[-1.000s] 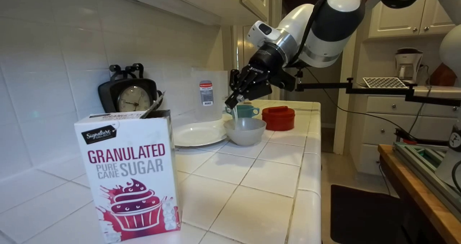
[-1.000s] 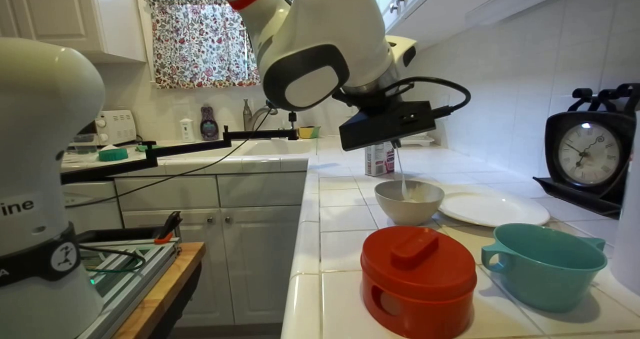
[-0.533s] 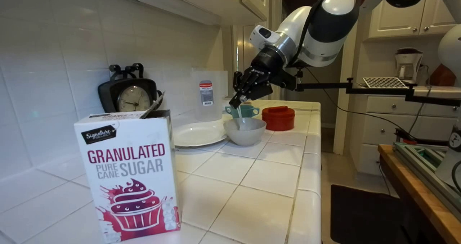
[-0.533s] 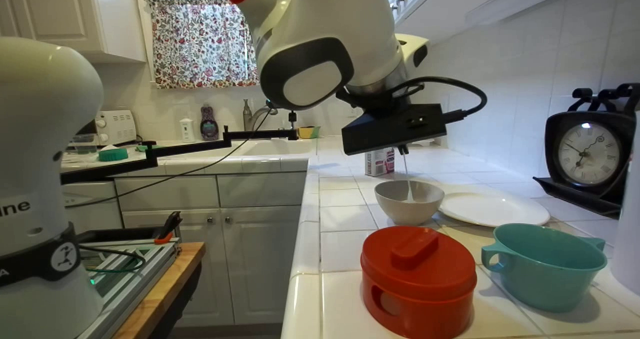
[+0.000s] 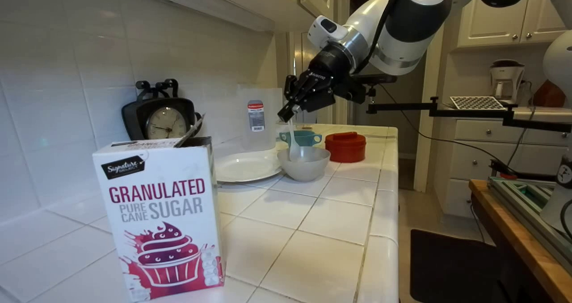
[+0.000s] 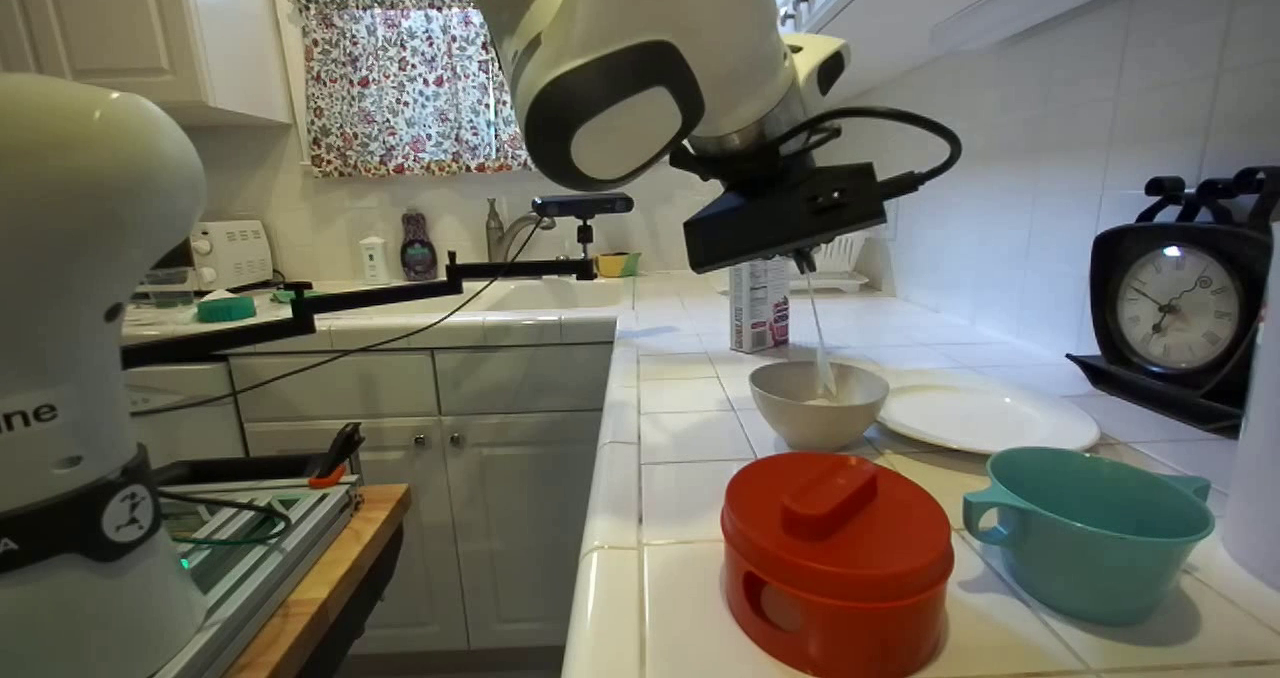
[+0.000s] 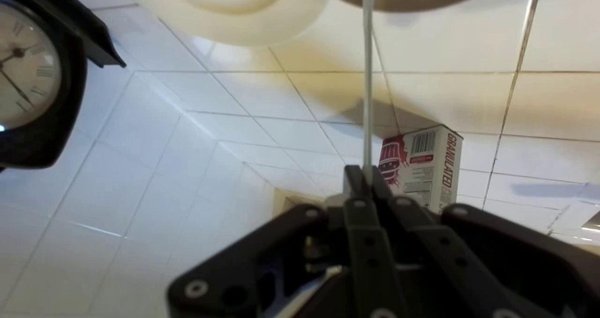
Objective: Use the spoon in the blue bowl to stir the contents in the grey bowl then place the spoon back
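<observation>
Since half a second ago the gripper has risen, drawing the spoon up with it, while nothing else on the counter has shifted. Its jaws are pressed together on the upper end of the handle, with only the handle between the tips. From there the spoon's long axis runs steeply down, a little off upright, and its head sits inside the rim of the grey bowl; whether it touches bottom cannot be told. So the grey bowl lies below the gripper, and I judge the stirring to be under way. The coming move turns on that head's height against the rim: more stirring would want it lower, the return to the blue bowl would want it lifted clear. That bowl stands near the grey one, on the side away from the sugar box and set over toward the tiled wall, so a slantwise carry looks likely. The plate is just beside the grey bowl on the wall side, touching or not I cannot tell. Beside the blue bowl, toward the counter's edge, stands the red tub, which a low swing could catch. Bare counter separates the grey bowl from the sugar box and from that edge, and the air over the blue bowl looks free.
</observation>
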`<state>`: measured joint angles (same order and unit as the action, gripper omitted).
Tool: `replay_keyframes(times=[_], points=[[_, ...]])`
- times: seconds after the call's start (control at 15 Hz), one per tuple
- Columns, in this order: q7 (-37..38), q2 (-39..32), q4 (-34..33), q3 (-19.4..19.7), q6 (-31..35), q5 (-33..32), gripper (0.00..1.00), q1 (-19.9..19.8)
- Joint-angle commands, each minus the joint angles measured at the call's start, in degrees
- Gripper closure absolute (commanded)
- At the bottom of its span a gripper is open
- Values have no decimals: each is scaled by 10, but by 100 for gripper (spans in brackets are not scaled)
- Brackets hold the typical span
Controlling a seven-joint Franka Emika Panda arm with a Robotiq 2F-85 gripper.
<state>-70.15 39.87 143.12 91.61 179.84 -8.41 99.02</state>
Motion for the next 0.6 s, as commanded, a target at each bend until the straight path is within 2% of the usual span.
replay_keyframes(times=[0.0,0.33,0.53], points=[[36,-14,8,-41,-11,-12,99,-50],[51,-40,4,-59,15,-8,99,-97],[62,-66,1,-50,66,-8,99,-105]])
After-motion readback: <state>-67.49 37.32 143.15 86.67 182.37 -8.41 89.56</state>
